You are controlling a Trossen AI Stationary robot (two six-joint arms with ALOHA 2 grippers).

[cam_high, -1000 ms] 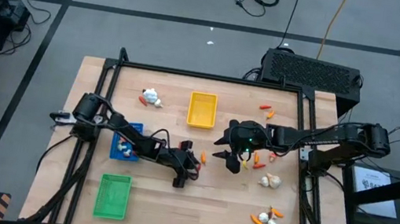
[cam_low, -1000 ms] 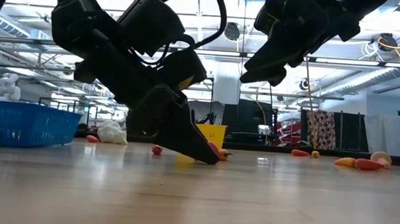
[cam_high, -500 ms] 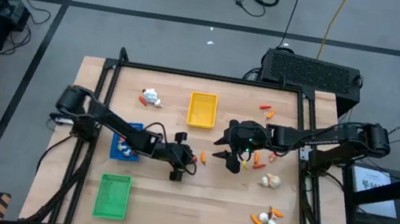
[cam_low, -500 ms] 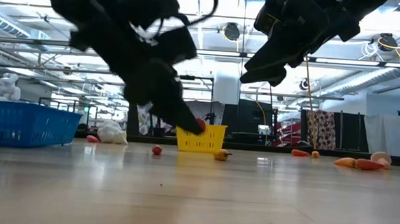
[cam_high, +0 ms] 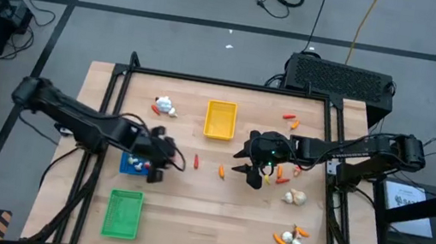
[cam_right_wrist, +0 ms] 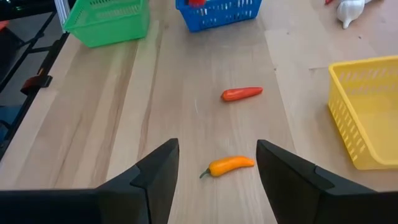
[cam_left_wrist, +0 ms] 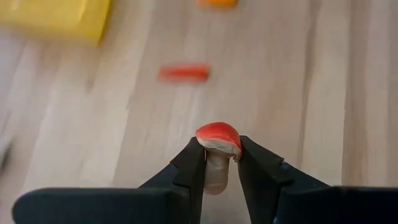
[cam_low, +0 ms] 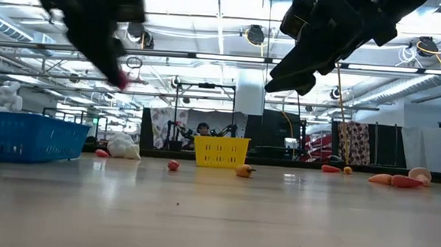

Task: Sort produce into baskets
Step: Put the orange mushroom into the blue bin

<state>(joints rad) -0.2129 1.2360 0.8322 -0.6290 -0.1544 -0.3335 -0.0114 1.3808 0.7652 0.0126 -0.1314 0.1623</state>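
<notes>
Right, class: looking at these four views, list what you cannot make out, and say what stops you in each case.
- Blue tray contents: high view, covered by the left arm.
- Left tool: low view, motion blur hides its shape.
- Pieces by the right tool: high view, too small to identify.

Wooden tabletop (cam_high: 211, 225) carries yellow tray (cam_high: 220, 119), blue tray (cam_high: 136, 162) and green tray (cam_high: 123, 213). Loose on it: red pepper (cam_high: 195, 162), orange pepper (cam_high: 221, 171), white bulbs (cam_high: 294, 197), further small pieces (cam_high: 291, 237).
</notes>
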